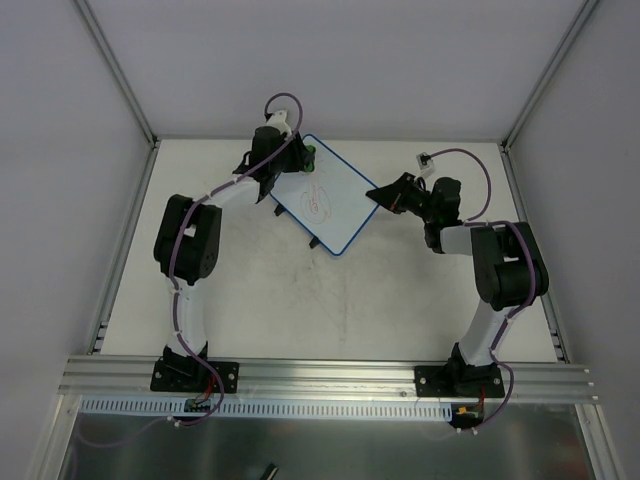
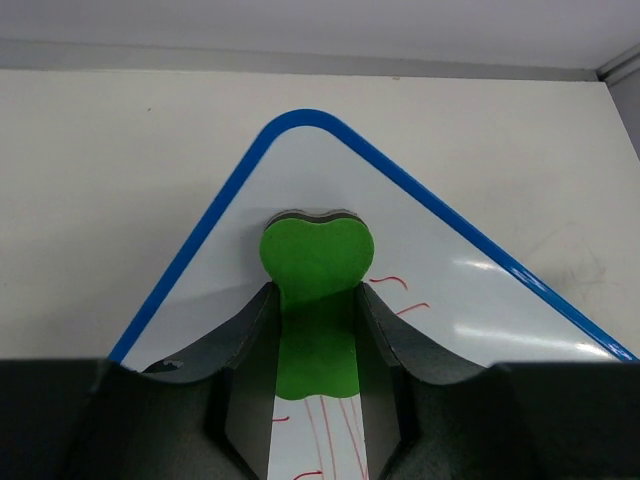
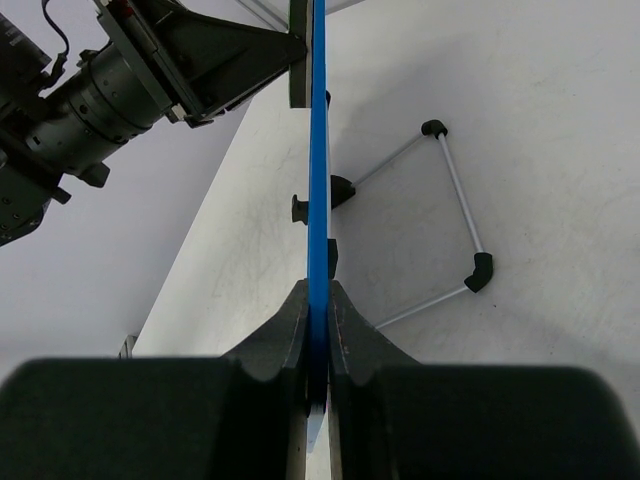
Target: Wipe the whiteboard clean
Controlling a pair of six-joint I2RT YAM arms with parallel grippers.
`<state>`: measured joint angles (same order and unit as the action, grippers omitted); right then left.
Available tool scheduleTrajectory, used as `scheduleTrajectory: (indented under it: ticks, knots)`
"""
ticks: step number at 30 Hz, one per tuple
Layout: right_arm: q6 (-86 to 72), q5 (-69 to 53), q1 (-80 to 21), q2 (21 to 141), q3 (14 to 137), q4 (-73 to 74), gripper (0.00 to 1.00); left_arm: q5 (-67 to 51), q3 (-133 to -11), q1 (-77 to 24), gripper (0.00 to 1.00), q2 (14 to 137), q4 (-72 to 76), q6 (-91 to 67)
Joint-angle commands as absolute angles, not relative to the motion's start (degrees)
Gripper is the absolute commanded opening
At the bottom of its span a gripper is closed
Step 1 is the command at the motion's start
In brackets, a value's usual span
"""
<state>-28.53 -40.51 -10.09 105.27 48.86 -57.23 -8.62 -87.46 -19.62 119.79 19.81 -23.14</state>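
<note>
White tabletop (image 1: 300,300), upper centre: left end effector (image 2: 316,292) pinching green eraser (image 2: 317,250) on whiteboard (image 1: 335,205); right end effector (image 3: 318,300) clamped on whiteboard's edge.

My left fingers (image 2: 250,325) cover only the lower side edges of the green eraser (image 2: 318,255) and part of the red scribbles (image 2: 388,281) behind it. The whiteboard (image 2: 300,170) runs out past the right edge of that picture. From my right wrist the board shows edge-on only, so its face is out of sight, and its near end vanishes between my right fingers (image 3: 285,335), which are blurred. From above the scribbles are too small to read.
</note>
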Motion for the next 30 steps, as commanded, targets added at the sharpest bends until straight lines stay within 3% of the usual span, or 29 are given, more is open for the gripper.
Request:
scheduleTrajectory:
  ticks: [1, 16, 30]
  knots:
    - [-25.93, -42.10, -10.46, 102.66, 48.96, -62.67, 0.00, -10.55, -87.10, -23.73, 0.00, 118.48, 22.59, -18.38]
    - [-25.93, -42.28, -10.46, 102.75, 49.04, -62.75, 0.00, -7.47, -87.01, -29.27, 0.00, 117.25, 20.22, -8.08]
    - [-26.19, -42.36, -10.46, 102.92, 48.96, -63.19, 0.00, -5.80, -84.21, -21.55, 0.00, 118.57, 18.10, -24.15]
